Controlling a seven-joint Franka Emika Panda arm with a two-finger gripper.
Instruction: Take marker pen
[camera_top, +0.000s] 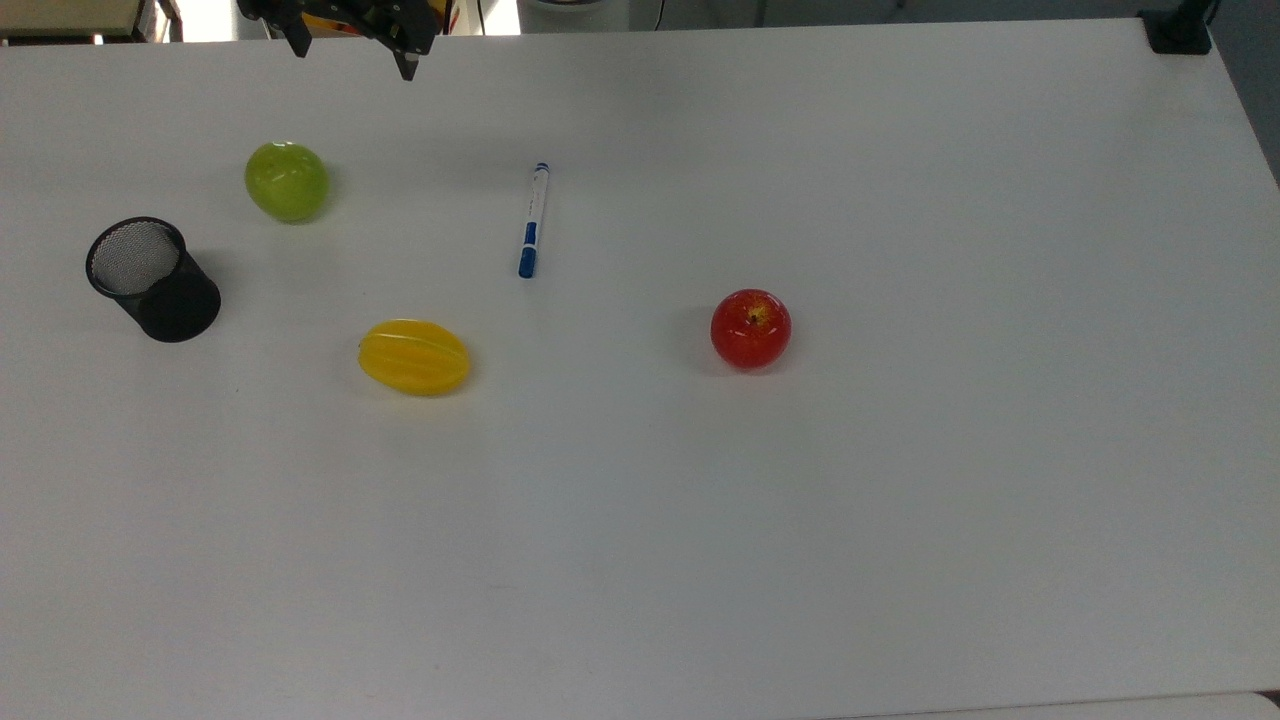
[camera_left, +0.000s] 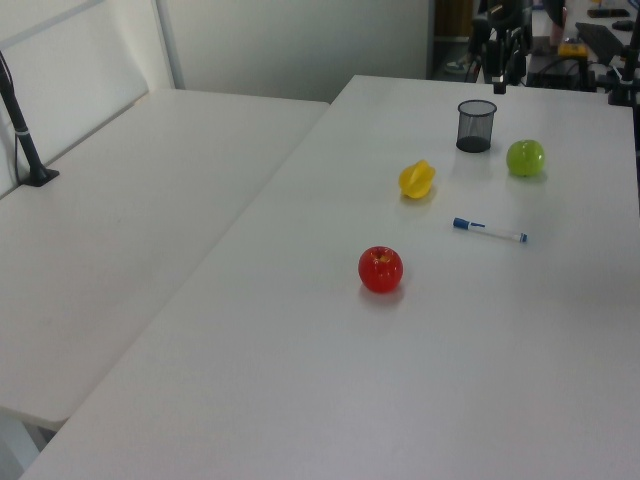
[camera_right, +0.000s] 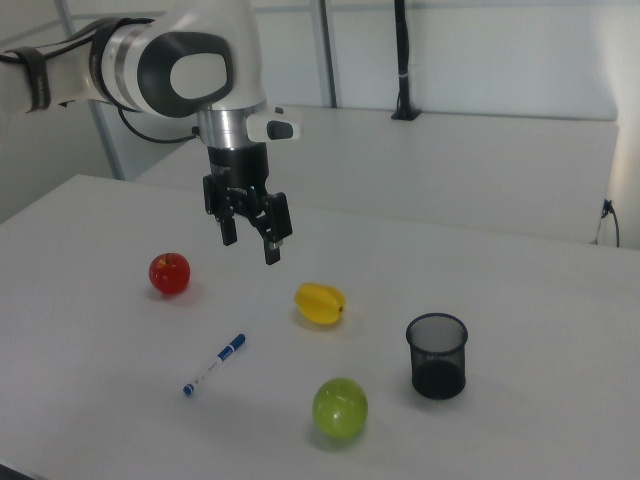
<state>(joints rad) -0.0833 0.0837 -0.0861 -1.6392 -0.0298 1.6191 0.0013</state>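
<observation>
— White tabletop (camera_top: 900, 500) fills the top view. Where does the slim white marker pen with the blue cap (camera_top: 533, 221) lie?

— Flat on it, between the green apple (camera_top: 287, 181) and the red apple (camera_top: 751, 328), with the yellow ridged fruit (camera_top: 414, 357) near its capped end. The black two-finger gripper (camera_top: 350, 45) hangs at the top view's upper edge, well apart from the pen, fingers spread and holding nothing.

— And the left view?

— The marker pen (camera_left: 489, 231) lies crosswise, just below the green apple (camera_left: 525, 158); the black mesh cup (camera_left: 476, 126) stands beyond.

— The right view?

— The gripper (camera_right: 250, 236) hovers high, jaws parted, well apart from the marker pen (camera_right: 214, 364).

— How would it handle?

— Likely light, stiff and smooth, so it could roll. A pinch across the barrel near the blue band looks best, fingers square to its length.
</observation>
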